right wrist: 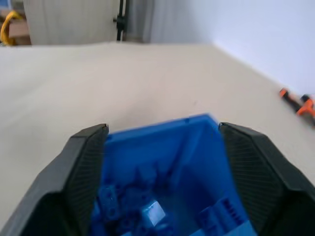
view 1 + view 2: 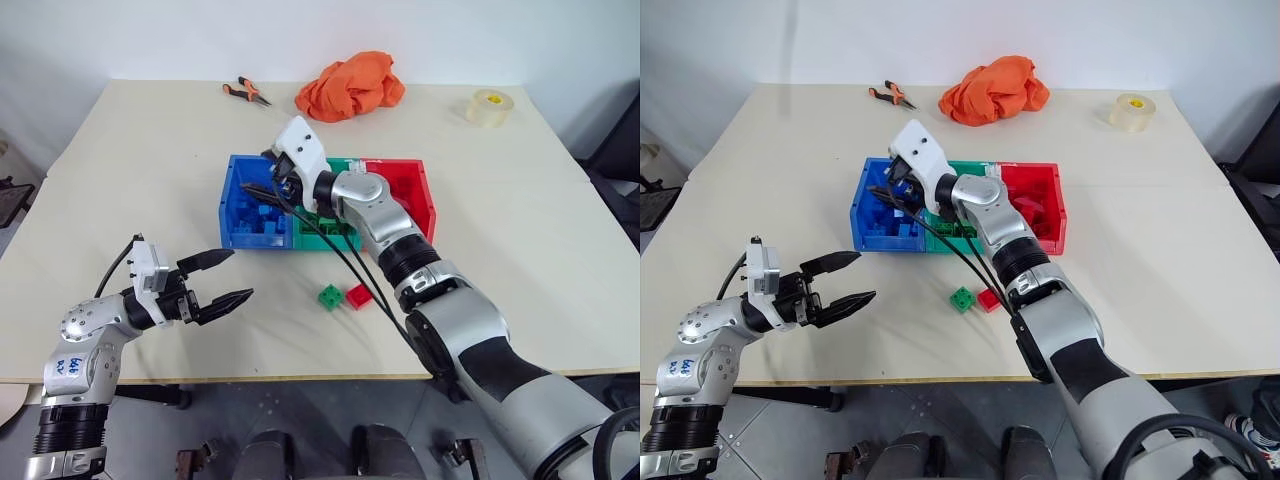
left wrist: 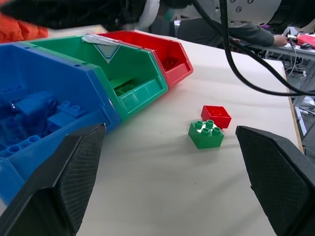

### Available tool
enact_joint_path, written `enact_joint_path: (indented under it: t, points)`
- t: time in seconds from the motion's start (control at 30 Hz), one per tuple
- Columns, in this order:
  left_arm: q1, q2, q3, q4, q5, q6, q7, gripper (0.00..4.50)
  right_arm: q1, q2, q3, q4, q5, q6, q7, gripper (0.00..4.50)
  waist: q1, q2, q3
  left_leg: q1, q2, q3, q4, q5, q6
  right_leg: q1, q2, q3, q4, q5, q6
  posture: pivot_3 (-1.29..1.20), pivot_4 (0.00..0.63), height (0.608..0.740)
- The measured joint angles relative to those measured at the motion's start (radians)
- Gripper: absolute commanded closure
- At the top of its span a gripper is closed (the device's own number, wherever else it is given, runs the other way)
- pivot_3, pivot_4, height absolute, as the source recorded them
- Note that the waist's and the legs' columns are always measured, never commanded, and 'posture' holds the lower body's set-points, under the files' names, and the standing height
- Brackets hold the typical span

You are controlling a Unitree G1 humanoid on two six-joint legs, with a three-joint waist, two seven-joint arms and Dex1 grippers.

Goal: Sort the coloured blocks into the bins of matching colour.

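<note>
Right pincer (image 1: pixel 162 147) is held over the blue bin (image 2: pixel 236 205), fingers spread wide, nothing pinched between them; blue bricks (image 1: pixel 110 206) are seen lying in the bin below. Left pincer (image 2: pixel 228 277) is held above the desk (image 2: pixel 130 170) near its front edge, fingers likewise spread and empty, pointed toward the loose blocks. Three bins are set side by side mid-desk: blue, then green bin (image 3: pixel 142 81), then red bin (image 2: pixel 412 190), walls touching. A green block (image 2: pixel 329 296) and a red block (image 2: pixel 359 295) are placed just beside each other on the desk in front of the bins. An orange cloth (image 2: pixel 350 86), pliers (image 2: pixel 246 92) and a tape roll (image 2: pixel 489 107) are noted along the far edge.
</note>
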Motion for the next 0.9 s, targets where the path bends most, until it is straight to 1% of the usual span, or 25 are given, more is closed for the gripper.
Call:
enact_joint_path:
  t: [0.1,0.2,0.23,0.33,0.43,0.57,0.67,0.7,0.8,0.9]
  points:
    - [-0.005,-0.001,-0.003,0.004,0.0,-0.002,-0.001,0.0,0.096,-0.085,-0.004,-0.148,0.032,0.033,0.113,0.94,0.006,0.0,0.0,0.0,-0.001,-0.001,0.0,0.0,0.0,0.001,0.0,0.004,0.0,0.0,0.0,0.0,0.15,0.74]
    - [-0.019,-0.001,-0.012,0.02,0.001,-0.004,-0.011,0.0,0.288,-0.222,0.002,-0.416,0.092,0.136,0.273,0.94,0.012,-0.001,0.0,-0.001,-0.001,-0.003,0.0,0.0,0.0,0.001,0.0,0.006,-0.001,0.0,0.0,0.0,0.15,0.74]
    - [-0.022,-0.001,-0.012,0.026,0.001,-0.005,-0.017,0.0,0.37,-0.282,0.006,-0.519,0.117,0.185,0.328,0.94,0.011,-0.001,0.0,-0.001,-0.001,-0.004,0.0,0.0,0.0,0.002,0.0,0.006,-0.002,0.0,0.0,0.0,0.15,0.74]
    - [-0.032,0.001,-0.013,0.053,0.002,-0.007,-0.027,0.0,0.487,-0.366,0.004,-0.673,0.155,0.269,0.387,0.94,0.003,0.0,0.0,0.0,0.0,0.002,0.0,0.0,0.0,0.001,0.0,0.005,-0.005,0.0,0.0,0.0,0.15,0.74]
    - [-0.058,0.0,-0.025,0.069,0.006,-0.01,-0.044,0.0,0.609,-0.493,-0.023,-0.883,0.223,0.382,0.422,0.94,0.007,0.0,0.0,0.001,0.002,0.005,-0.002,0.0,0.0,0.001,0.001,0.001,-0.006,0.0,0.0,0.0,0.15,0.74]
    - [-0.072,-0.001,-0.031,0.115,0.018,-0.013,-0.058,0.0,0.737,-0.633,-0.078,-1.019,0.272,0.484,0.442,0.94,0.011,-0.001,0.0,0.0,0.001,0.007,-0.002,0.0,0.0,0.001,0.0,-0.002,-0.009,0.0,0.0,0.0,0.15,0.74]
    - [-0.082,0.001,-0.034,0.132,0.022,-0.021,-0.069,0.0,0.936,-0.819,-0.124,-1.093,0.288,0.56,0.488,0.39,0.038,-0.001,-0.001,0.0,0.0,0.006,-0.002,-0.001,0.002,0.003,-0.001,-0.003,-0.012,0.0,0.0,0.0,0.15,0.74]
    - [-0.08,0.001,-0.033,0.136,0.025,-0.022,-0.071,0.0,0.978,-0.865,-0.126,-1.098,0.287,0.585,0.492,0.05,0.04,-0.001,0.0,0.0,-0.001,0.007,-0.002,-0.001,0.002,0.004,-0.002,-0.003,-0.014,0.0,0.0,0.0,0.15,0.74]
    - [-0.087,-0.005,-0.044,0.142,0.032,-0.027,-0.074,0.0,1.036,-0.904,-0.142,-1.127,0.285,0.606,0.49,0.02,0.034,-0.001,0.0,0.002,0.003,0.009,0.0,-0.001,0.002,0.011,-0.002,-0.004,-0.025,0.0,0.0,0.0,0.15,0.74]
    - [-0.095,-0.011,-0.053,0.142,0.034,-0.03,-0.078,0.0,1.049,-0.904,-0.158,-1.141,0.288,0.595,0.468,0.02,0.032,-0.001,0.0,0.003,0.004,0.008,0.0,-0.002,0.001,0.011,-0.002,-0.004,-0.024,0.0,0.0,0.0,0.15,0.74]
